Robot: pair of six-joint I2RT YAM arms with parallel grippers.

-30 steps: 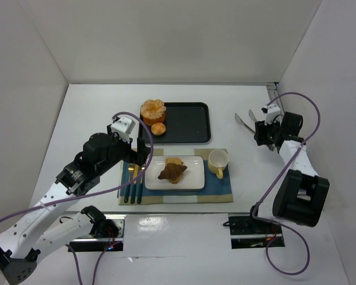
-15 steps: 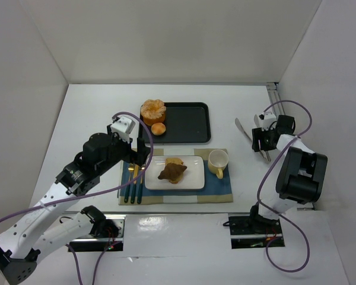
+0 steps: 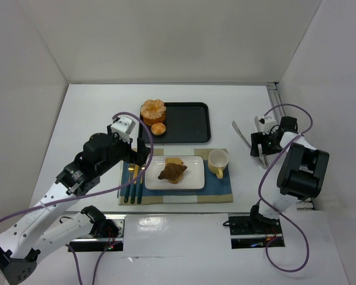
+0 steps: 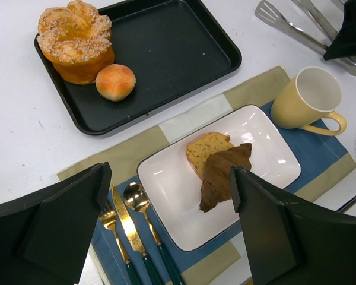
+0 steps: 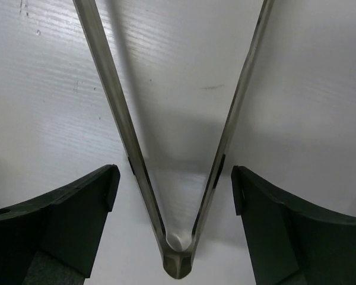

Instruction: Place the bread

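Observation:
A brown croissant (image 3: 172, 172) and a slice of bread (image 3: 175, 161) lie on the white plate (image 3: 193, 177); in the left wrist view they show as the croissant (image 4: 224, 177) on the slice (image 4: 205, 149). A large orange bun (image 3: 152, 110) and a small round roll (image 3: 159, 129) sit on the black tray (image 3: 190, 122). My left gripper (image 3: 142, 154) is open above the plate's left edge, empty. My right gripper (image 3: 262, 144) is open, low over the metal tongs (image 3: 244, 133), straddling the hinge end of the tongs (image 5: 178, 261) without touching.
A yellow mug (image 3: 218, 161) stands right of the plate on the blue and tan placemat (image 3: 219, 189). A gold fork, knife and spoon (image 3: 132, 184) lie left of the plate. White walls enclose the table on three sides.
My right arm has folded in and dropped down over the tongs, which have shifted slightly. My left arm has not moved.

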